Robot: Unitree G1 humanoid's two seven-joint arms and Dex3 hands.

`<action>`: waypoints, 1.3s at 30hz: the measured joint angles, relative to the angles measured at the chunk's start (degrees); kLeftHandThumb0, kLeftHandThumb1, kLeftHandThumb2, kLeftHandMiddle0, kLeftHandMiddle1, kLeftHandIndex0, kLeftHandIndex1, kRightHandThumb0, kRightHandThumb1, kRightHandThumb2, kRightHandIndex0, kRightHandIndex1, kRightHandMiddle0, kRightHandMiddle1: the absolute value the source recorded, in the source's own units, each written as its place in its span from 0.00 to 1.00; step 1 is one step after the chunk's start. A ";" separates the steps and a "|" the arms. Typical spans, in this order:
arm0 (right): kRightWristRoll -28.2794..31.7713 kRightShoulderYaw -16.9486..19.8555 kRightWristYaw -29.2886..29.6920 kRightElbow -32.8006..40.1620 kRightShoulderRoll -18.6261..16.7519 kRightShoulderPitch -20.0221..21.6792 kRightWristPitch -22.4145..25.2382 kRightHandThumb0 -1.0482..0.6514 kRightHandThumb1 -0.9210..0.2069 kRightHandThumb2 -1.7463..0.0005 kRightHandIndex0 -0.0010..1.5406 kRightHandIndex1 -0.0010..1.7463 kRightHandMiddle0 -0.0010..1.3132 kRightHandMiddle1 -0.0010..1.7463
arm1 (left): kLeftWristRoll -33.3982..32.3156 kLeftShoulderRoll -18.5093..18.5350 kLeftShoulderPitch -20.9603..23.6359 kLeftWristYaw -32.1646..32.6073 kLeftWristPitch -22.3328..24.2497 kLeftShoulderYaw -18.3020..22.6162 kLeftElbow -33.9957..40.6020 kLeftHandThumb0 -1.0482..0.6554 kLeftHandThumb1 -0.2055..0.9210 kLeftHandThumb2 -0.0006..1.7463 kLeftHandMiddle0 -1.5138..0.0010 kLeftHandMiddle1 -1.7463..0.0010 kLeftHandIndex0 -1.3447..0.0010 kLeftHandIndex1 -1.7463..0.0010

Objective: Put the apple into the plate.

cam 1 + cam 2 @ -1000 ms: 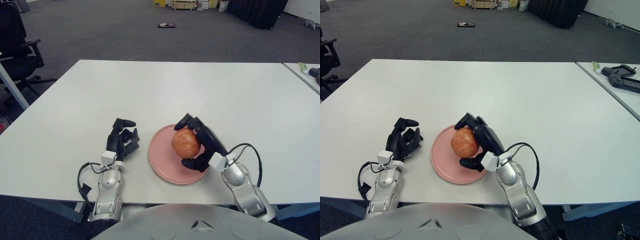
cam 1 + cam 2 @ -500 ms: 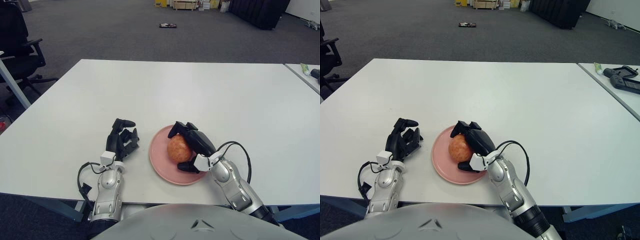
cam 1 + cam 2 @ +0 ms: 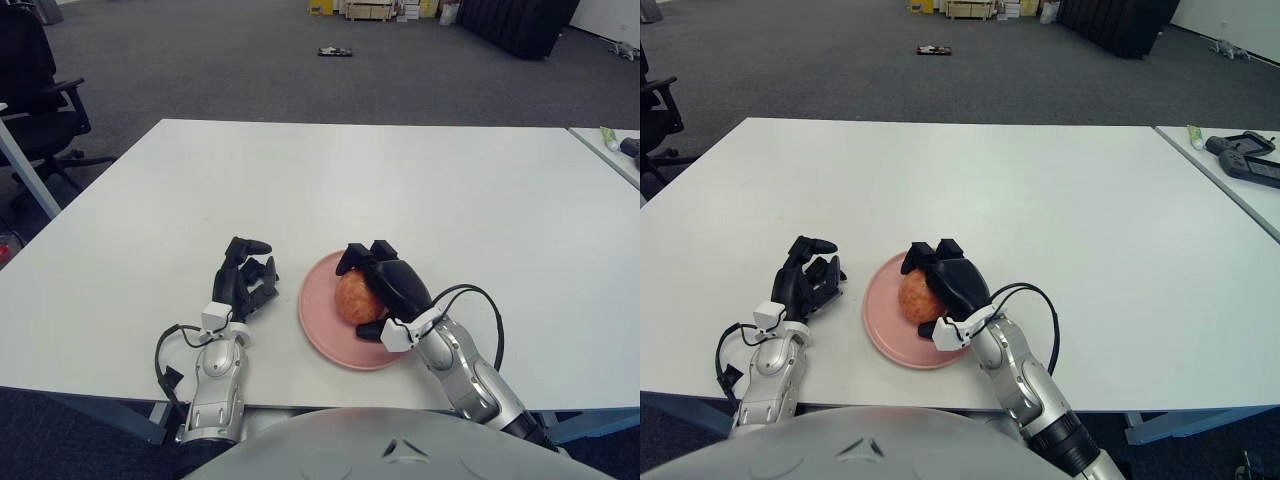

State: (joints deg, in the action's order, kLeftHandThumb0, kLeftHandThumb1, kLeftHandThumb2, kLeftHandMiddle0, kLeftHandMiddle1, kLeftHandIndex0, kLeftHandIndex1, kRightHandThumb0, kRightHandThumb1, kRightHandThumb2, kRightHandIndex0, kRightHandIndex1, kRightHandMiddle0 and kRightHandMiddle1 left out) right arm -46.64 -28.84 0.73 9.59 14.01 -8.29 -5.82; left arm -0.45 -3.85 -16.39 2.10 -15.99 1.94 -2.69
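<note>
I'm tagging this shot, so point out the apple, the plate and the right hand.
apple (image 3: 352, 296), left eye view, its visible left side.
plate (image 3: 318, 330), left eye view, bare rim.
right hand (image 3: 952, 282), right eye view, back of the hand.

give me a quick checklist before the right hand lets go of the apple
1. Apple over the pink plate, inside its rim: ok.
2. Apple resting on the plate surface: cannot tell, the fingers hide its underside.
3. Right hand wrapped around the apple: ok.
4. Plate fully on the white table, back from the near edge: ok.
5. Left hand beside the plate on its left, apart from it: ok.
</note>
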 measured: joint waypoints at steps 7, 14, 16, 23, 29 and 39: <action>0.55 0.23 -0.37 1.16 1.17 -1.71 -0.68 0.15 0.33 0.56 0.01 0.40 0.02 0.57 | -0.04 -0.02 0.00 0.00 0.15 -0.02 0.04 0.39 0.75 0.53 0.56 0.00 0.72 0.00; 2.88 0.83 -4.03 4.76 4.73 -3.84 -2.94 0.02 0.07 0.76 0.00 0.03 0.00 0.16 | -0.02 -0.03 0.00 0.07 0.42 -0.01 0.05 0.39 0.74 0.53 0.56 0.00 0.72 0.00; 3.89 1.18 -5.35 5.63 5.38 -4.18 -3.30 0.01 0.04 0.79 0.00 0.02 0.00 0.09 | 0.09 -0.01 0.00 0.18 0.43 0.00 0.05 0.39 0.74 0.53 0.56 0.00 0.72 0.00; 7.89 2.85 -10.67 10.39 7.00 -5.16 -3.13 0.00 0.01 0.83 0.00 0.00 0.00 0.01 | 1.15 0.02 0.01 0.59 0.42 -0.11 0.05 0.39 0.74 0.53 0.55 0.00 0.72 0.00; 15.91 5.06 -16.39 16.04 7.57 -6.04 -2.47 0.00 0.04 0.86 0.00 0.00 0.00 0.00 | 1.36 0.08 0.01 0.71 0.41 -0.10 0.01 0.38 0.74 0.54 0.54 0.00 0.72 0.00; 34.54 11.98 -22.86 23.49 8.02 -8.52 -0.88 0.00 0.06 0.88 0.00 0.00 0.00 0.00 | 1.44 0.28 0.05 0.72 0.31 -0.11 -0.18 0.38 0.74 0.54 0.52 0.00 0.72 0.00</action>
State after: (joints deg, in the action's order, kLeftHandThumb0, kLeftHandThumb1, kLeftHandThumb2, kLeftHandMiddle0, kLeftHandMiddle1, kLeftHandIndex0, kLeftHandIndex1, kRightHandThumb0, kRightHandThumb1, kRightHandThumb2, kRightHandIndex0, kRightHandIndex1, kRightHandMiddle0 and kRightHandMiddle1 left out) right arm -12.10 -16.86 -22.14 33.08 22.03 -16.81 -6.70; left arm 0.99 -3.57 -16.34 2.81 -15.67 1.83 -2.88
